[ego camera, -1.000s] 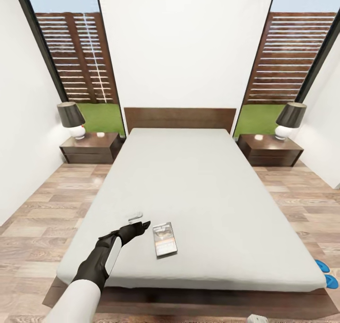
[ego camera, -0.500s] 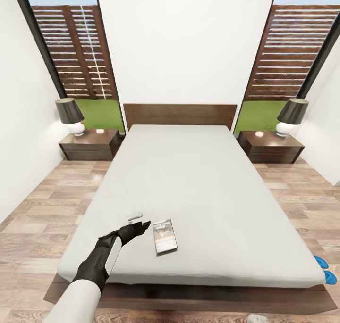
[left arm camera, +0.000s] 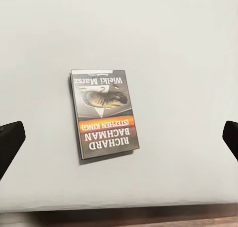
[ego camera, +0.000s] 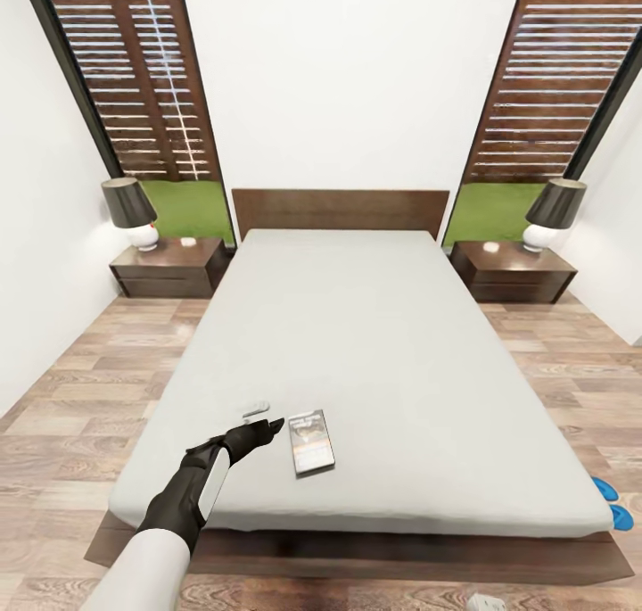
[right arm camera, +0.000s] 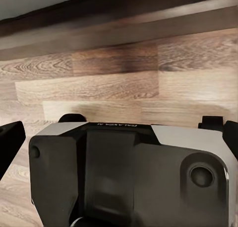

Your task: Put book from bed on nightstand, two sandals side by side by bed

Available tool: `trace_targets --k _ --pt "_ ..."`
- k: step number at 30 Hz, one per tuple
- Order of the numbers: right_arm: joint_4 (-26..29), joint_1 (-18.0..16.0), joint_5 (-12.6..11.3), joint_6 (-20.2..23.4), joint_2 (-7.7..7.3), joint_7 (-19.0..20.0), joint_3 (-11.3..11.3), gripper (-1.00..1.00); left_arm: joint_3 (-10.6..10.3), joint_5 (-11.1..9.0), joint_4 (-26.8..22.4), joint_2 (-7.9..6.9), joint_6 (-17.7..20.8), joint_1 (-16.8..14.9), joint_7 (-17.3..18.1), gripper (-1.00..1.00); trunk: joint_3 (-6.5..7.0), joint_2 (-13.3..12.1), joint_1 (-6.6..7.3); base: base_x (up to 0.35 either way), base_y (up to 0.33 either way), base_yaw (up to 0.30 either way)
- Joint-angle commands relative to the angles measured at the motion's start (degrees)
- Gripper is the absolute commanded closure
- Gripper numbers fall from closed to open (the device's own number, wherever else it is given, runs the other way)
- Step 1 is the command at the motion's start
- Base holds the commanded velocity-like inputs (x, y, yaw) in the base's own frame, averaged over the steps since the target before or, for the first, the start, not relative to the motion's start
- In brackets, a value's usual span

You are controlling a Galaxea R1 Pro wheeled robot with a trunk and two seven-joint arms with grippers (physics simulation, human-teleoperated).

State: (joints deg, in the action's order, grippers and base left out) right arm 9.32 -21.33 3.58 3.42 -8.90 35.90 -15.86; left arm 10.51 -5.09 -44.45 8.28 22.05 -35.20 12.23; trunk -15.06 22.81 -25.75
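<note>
Head view. The bed (ego camera: 357, 343) fills the centre, headboard at 12 o'clock against the white wall. The book (ego camera: 311, 441) lies flat on the mattress near the foot edge, at about 7 o'clock from the mattress centre. The left gripper (ego camera: 264, 427) hovers over the mattress just beside the book, at the book's 9 o'clock, apart from it; a small white object (ego camera: 256, 408) lies on the mattress at the gripper's 12 o'clock. A nightstand (ego camera: 169, 268) stands at 10 o'clock from the bed and a second nightstand (ego camera: 513, 272) at 2 o'clock, each bearing a lamp (ego camera: 130, 212). The sandals (ego camera: 613, 502) lie on the wood floor (ego camera: 80, 388) at the bed's 4 o'clock corner, partly hidden by the mattress edge.

Left wrist view. The book (left arm camera: 103, 113) lies flat on the mattress (left arm camera: 168, 48), cover up, with orange and white lettering. The left gripper's (left arm camera: 119, 137) two dark fingertips (left arm camera: 9, 140) sit at opposite edges of the picture, spread wide, with the book between them and touching neither.

Right wrist view. The right gripper's (right arm camera: 119, 137) fingertips (right arm camera: 10, 142) likewise stand far apart, holding nothing. Between them show the robot's grey base (right arm camera: 129, 172), the plank floor (right arm camera: 119, 88) and, beyond, the dark bed frame (right arm camera: 124, 23).
</note>
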Motion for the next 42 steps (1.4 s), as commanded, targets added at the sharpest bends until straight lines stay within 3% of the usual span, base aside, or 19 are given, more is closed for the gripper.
trace_targets --k 1,36,42 --pt "0.1 0.0 0.4 0.3 0.02 0.3 -0.5 -1.00 0.3 -0.5 -0.1 0.07 0.5 0.0 0.2 -1.00 -0.20 0.1 -0.03 0.000 0.000 0.000" --pt "0.1 0.0 0.3 0.2 -0.02 0.4 -0.7 -1.00 0.1 -0.6 -0.1 0.07 0.4 0.0 1.3 -1.00 -3.30 0.1 -0.03 0.000 0.000 0.000" --pt "0.4 0.0 0.2 0.2 -1.38 -0.2 -1.2 -1.00 0.1 -0.6 -0.1 0.07 0.5 0.0 2.8 -1.00 -3.84 0.1 -0.03 0.000 0.000 0.000"
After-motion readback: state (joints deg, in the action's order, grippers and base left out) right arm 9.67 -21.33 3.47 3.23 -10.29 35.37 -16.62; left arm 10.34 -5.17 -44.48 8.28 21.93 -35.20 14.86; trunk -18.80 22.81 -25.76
